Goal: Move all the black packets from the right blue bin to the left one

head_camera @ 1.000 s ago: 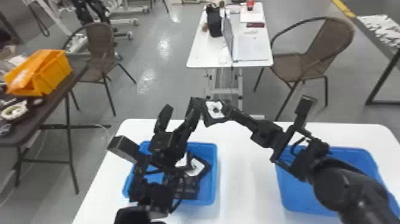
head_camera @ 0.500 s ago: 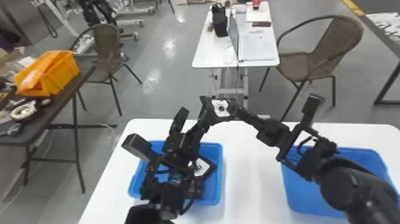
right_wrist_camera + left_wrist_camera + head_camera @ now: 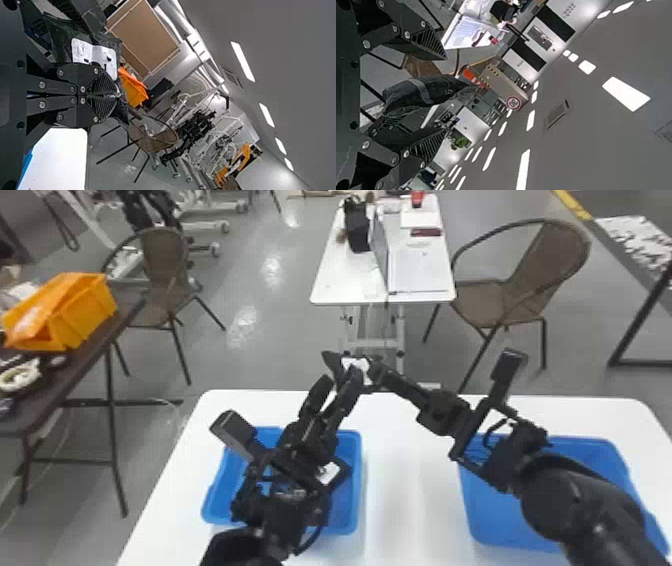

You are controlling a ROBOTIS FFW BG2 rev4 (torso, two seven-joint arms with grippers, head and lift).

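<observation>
A black packet [image 3: 358, 366] hangs aloft near the left bin [image 3: 354, 510], pinched in the right gripper [image 3: 115, 95], while the left gripper [image 3: 445, 93], spread and empty, brackets it. Apparent handover: left should close before right releases.

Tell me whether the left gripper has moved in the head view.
Yes, the left gripper has shifted to the right, judged against the left blue bin.
</observation>
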